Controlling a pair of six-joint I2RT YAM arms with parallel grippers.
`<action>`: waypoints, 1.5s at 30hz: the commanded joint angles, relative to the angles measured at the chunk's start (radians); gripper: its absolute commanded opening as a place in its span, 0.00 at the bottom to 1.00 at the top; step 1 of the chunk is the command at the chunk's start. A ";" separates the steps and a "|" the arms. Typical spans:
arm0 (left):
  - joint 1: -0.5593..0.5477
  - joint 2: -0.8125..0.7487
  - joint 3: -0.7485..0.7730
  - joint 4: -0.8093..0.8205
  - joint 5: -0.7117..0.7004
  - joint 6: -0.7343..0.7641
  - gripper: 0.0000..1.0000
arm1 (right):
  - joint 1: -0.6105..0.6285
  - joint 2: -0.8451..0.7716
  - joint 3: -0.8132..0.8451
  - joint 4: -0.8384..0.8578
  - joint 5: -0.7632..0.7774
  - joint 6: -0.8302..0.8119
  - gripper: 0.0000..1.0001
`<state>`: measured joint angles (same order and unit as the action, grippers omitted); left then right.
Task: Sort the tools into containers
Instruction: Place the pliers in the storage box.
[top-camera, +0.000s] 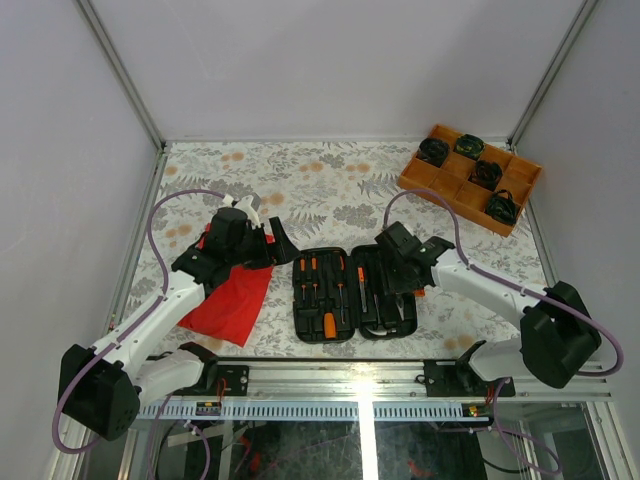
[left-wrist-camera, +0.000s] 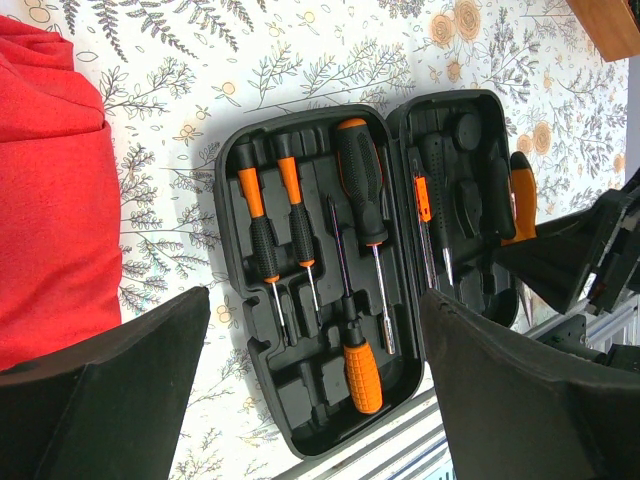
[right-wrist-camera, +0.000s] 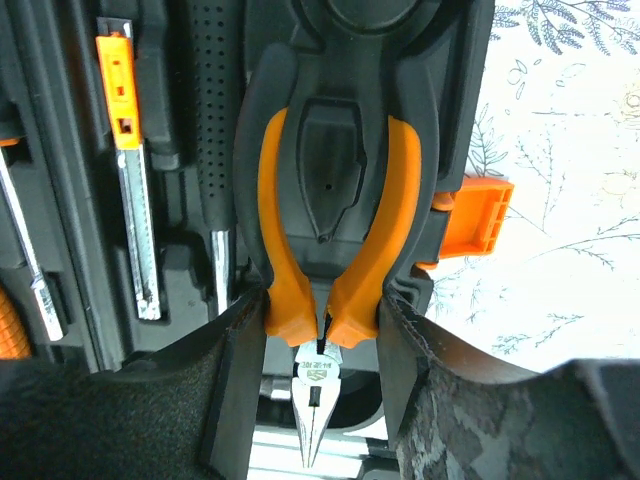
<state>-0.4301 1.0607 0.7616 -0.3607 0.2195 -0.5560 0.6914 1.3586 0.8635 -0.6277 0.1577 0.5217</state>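
The black tool case (top-camera: 400, 325) lies open near the table's front edge. Its left half (left-wrist-camera: 300, 400) holds several orange-and-black screwdrivers (left-wrist-camera: 360, 190) in moulded slots. Over the right half, my right gripper (right-wrist-camera: 320, 322) is shut on the orange-handled pliers (right-wrist-camera: 280, 250), its fingers (right-wrist-camera: 240, 350) pressing both handles just above the pivot, steel nose pointing toward the near edge. From above, the right gripper (top-camera: 392, 272) sits over that half. Beside the pliers lie a black dotted handle (right-wrist-camera: 210, 150) and an orange-tabbed blade tool (right-wrist-camera: 125, 150). My left gripper (left-wrist-camera: 315, 320) stands open, empty, left of the case (top-camera: 275, 245).
A red cloth (top-camera: 232, 295) lies crumpled under the left arm, left of the case. An orange compartment tray (top-camera: 470, 178) with black round items stands at the back right. The case's orange latch (right-wrist-camera: 475, 215) sticks out on its right side. The table's metal rail runs just in front.
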 joint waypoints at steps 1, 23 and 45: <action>0.008 -0.013 0.020 0.006 -0.008 0.005 0.84 | -0.007 0.042 0.038 0.034 0.069 -0.028 0.19; 0.008 -0.010 0.020 0.006 -0.004 0.004 0.84 | -0.007 0.157 0.032 0.050 0.136 -0.057 0.59; 0.010 0.004 0.020 0.025 0.016 -0.013 0.84 | -0.007 0.048 0.068 0.041 0.194 -0.076 0.38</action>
<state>-0.4297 1.0630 0.7616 -0.3599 0.2207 -0.5575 0.6907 1.3773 0.8925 -0.5983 0.2749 0.4679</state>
